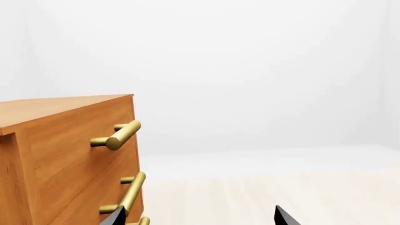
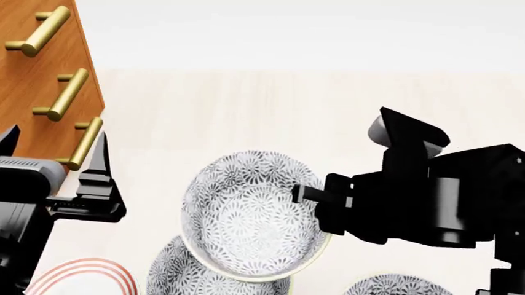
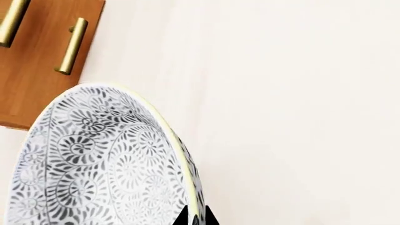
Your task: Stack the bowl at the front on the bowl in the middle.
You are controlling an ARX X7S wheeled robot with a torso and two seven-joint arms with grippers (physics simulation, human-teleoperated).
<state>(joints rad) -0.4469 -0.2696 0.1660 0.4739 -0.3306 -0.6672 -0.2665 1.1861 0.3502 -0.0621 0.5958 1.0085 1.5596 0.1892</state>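
- Right claw [image 2: 305, 195]: clenched on the rim of the front bowl [image 2: 250, 215], gripping at the bowl's 3 o'clock edge in head view. Right wrist view shows the dark fingertips [image 3: 195, 218] pinching the yellow-green rim, one inside, one outside.
- Front bowl: held tilted, lifted off the tabletop [image 2: 246, 110], inside facing the head cam. Grey flower pattern inside & out.
- Middle bowl [image 2: 176, 273]: partly hidden under the front bowl, showing at its 7 o'clock in head view; sits on the tabletop. The lifted bowl overlaps it but is off-centre, toward 1 o'clock. Contact betw. the two cannot be told.
- Third bowl [image 2: 394, 286]: only the rim peeks in at 5 o'clock of head view, below the right arm; same pattern.
- Left claw [image 2: 58, 144]: released, fingers well apart, holding nothing; it sits at 9 o'clock of head view, just before the drawer unit [image 2: 41, 74]. Left wrist view shows only the two dark tips at the frame edge.
- Drawer unit: wood, w/ brass bar handles [image 2: 66, 95]; stands at 10–11 o'clock of head view, also seen in both wrist views.
- Red-ringed plate [image 2: 82, 270]: part of its rim at 7–8 o'clock of head view, left of the middle bowl.
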